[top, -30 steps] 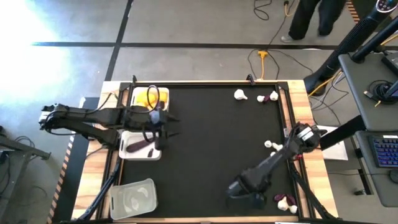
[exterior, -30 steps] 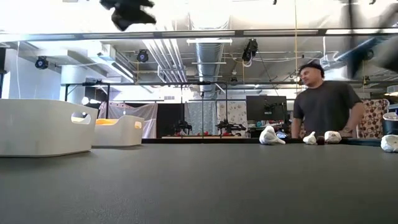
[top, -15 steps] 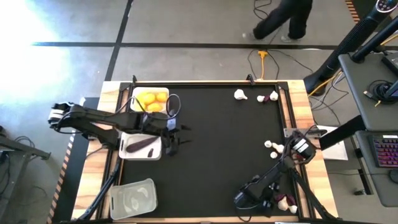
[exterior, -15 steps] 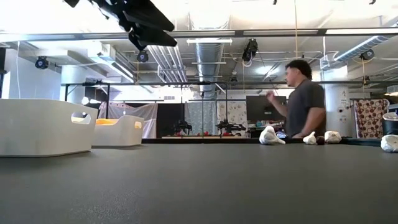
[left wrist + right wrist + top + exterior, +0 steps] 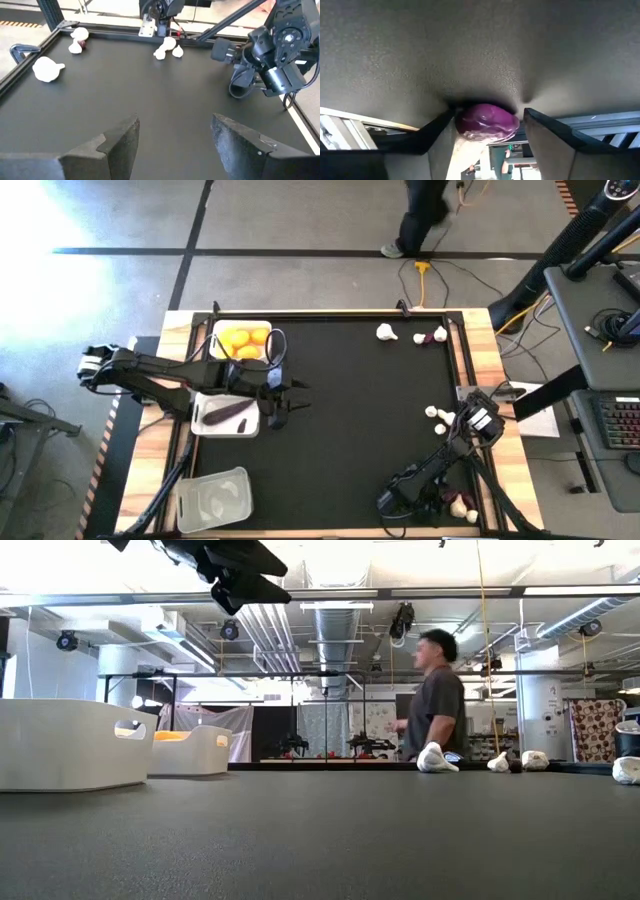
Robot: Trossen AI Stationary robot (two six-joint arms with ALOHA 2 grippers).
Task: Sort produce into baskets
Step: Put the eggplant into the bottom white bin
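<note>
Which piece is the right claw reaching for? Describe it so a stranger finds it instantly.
Go to the black table's near right corner, where the right claw is lowered. Between its fingers lies a purple onion. Its neighbours beside it are white garlic bulbs and another dark purple piece.

The left gripper [image 5: 283, 398] is held open above the table; the right gripper [image 5: 412, 498] is lowered, fingers apart.

Matt black tabletop [image 5: 350, 410] with finely grained texture, framed in pale wood; glossy purple piece [image 5: 486, 122]; smooth opaque white baskets [image 5: 70, 745]; translucent plastic basket [image 5: 213, 498].
</note>
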